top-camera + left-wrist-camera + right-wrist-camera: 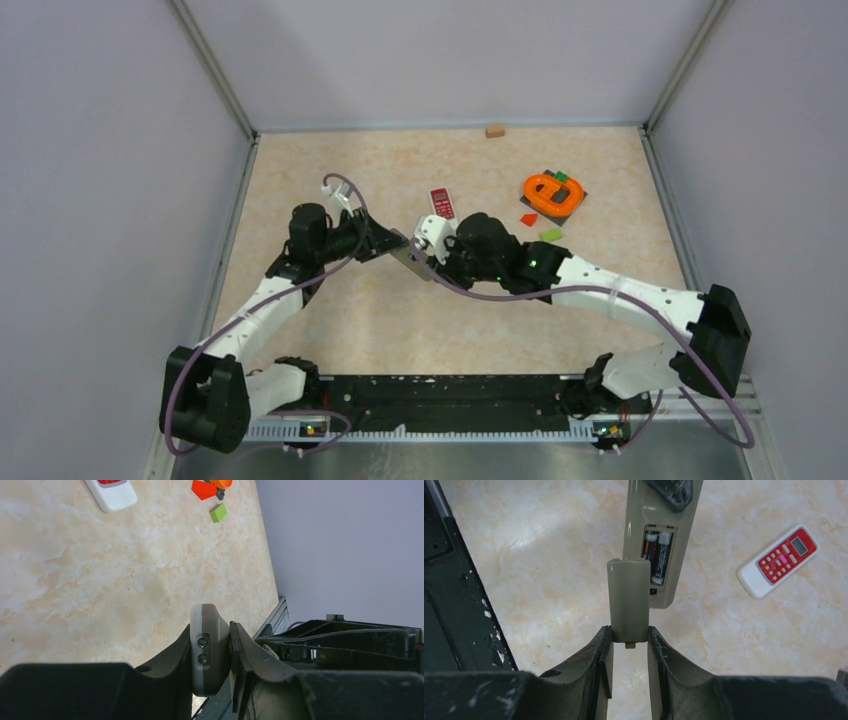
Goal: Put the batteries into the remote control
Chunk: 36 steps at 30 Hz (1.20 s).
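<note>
Two batteries sit side by side in the open compartment of the beige remote, which the left gripper clamps over the table. The right gripper pinches the loose cover close by that compartment. A red remote lies nearby on the table.

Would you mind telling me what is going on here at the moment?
The left gripper is clamped on one end of a beige remote. Its battery bay is open, with two batteries already seated inside. The right gripper holds the loose battery cover close to the bay, not yet fitted. A second, white and red remote lies on the table.
</note>
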Available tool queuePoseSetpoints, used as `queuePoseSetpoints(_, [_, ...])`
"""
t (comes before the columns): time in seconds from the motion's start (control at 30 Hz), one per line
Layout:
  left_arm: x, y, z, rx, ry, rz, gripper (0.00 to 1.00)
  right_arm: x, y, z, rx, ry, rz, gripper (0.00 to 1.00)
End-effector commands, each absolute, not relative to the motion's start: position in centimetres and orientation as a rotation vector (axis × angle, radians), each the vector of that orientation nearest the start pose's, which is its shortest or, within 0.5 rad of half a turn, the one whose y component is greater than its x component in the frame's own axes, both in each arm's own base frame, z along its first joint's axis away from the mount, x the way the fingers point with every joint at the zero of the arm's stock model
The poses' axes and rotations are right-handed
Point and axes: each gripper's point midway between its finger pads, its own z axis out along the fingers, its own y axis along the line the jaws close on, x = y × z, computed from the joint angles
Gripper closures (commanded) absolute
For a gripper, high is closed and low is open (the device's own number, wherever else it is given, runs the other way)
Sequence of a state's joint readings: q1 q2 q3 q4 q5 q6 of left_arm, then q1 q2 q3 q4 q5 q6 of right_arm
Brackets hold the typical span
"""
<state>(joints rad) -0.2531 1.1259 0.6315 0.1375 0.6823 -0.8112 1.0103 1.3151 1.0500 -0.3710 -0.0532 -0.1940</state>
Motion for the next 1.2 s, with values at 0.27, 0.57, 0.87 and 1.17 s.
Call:
queuePoseSetpoints(0.27, [26.7, -21.0, 22.3, 0.01, 1.916, -1.36, 1.0, 22.1, 36.2, 19.9, -1.21, 1.892, 0.471, 0.79])
queuePoseSetpoints(0.57, [26.6, -20.9, 22.6, 0.036, 1.9, -1.345, 1.0, 22.8, 36.0, 19.2, -1.189, 1.932, 0.416, 0.79])
queuePoseSetpoints(0.87, [26.1, -21.2, 23.0, 0.104, 1.901, -1.361, 1.0, 22.6, 36.3, 18.6, -1.207, 1.937, 0.429, 0.79])
queuePoseSetpoints(1.17, [25.4, -22.0, 23.4, 0.153, 1.891, -1.447, 1.0, 22.1, 37.1, 19.3, -1.243, 1.894, 0.489, 0.79])
